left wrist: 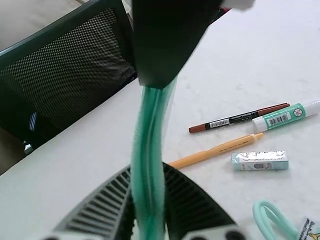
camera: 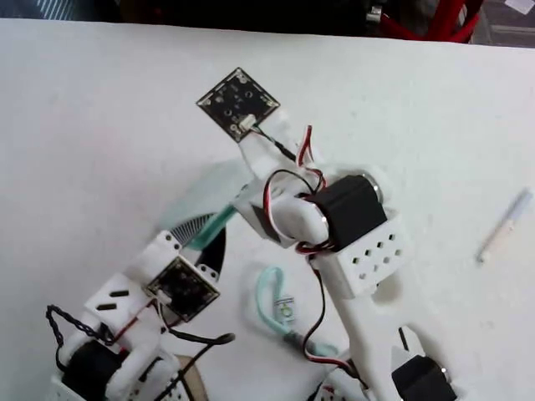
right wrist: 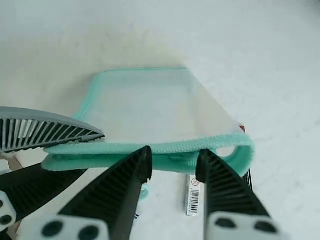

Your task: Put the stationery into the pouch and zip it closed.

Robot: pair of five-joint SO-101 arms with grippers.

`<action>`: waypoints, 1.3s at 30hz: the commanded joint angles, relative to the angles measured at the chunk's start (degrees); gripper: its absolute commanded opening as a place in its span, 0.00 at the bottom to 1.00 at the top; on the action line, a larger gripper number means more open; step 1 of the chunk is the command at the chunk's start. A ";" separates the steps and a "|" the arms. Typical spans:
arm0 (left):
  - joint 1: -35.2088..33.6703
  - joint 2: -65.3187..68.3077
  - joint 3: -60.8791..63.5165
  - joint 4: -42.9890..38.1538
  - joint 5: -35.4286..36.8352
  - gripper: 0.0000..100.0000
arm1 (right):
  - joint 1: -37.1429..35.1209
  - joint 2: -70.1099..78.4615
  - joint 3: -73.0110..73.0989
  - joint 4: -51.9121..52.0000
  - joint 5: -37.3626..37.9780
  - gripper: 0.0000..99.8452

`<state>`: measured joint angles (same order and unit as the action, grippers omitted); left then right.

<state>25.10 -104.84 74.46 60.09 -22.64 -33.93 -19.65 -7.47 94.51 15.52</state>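
Note:
The see-through pouch (right wrist: 150, 105) with a teal zip edge (left wrist: 149, 150) lies at the table's middle (camera: 205, 190). My left gripper (left wrist: 147, 220) is shut on that teal edge, seen in the high view (camera: 205, 240). My right gripper (right wrist: 174, 157) stands open with its fingertips on either side of the same edge, a little farther along. On the table beside the pouch lie a brown pen (left wrist: 240, 118), a teal-and-white marker (left wrist: 285, 116), an orange pen (left wrist: 215, 151) and a boxed eraser (left wrist: 259, 160). In the high view the right arm covers them.
A teal strap (camera: 267, 294) with a small tag (camera: 285, 308) lies in front of the pouch. A white pen (camera: 505, 225) lies alone at the far right. A dark mesh chair (left wrist: 65, 75) stands beyond the table's edge.

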 commanded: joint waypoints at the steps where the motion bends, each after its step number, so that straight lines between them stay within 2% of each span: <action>1: -0.84 0.31 -0.79 -0.62 -0.09 0.02 | 3.03 1.10 0.09 -1.10 0.53 0.19; 4: -0.84 0.31 -0.79 -0.70 -0.09 0.02 | 3.74 -0.22 -1.85 1.01 0.18 0.25; 10: -0.84 0.31 -0.79 -0.79 0.00 0.02 | 7.69 -5.85 -9.85 2.68 0.53 0.23; 16: -0.84 0.31 -0.88 -0.79 1.67 0.02 | 11.47 0.66 -6.24 -1.45 0.26 0.23; 20: -0.84 0.31 -0.88 -0.70 1.85 0.02 | 11.12 5.14 -6.33 -1.80 0.26 0.23; 30: -0.84 0.31 -0.88 -0.79 1.85 0.02 | 6.55 7.96 -5.27 -0.84 0.09 0.23; 39: -0.84 0.31 -0.88 -1.67 1.85 0.02 | -4.18 7.60 -1.76 1.10 -4.04 0.23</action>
<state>24.57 -104.84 74.55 60.26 -21.67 -32.70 -11.82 -9.93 94.51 12.79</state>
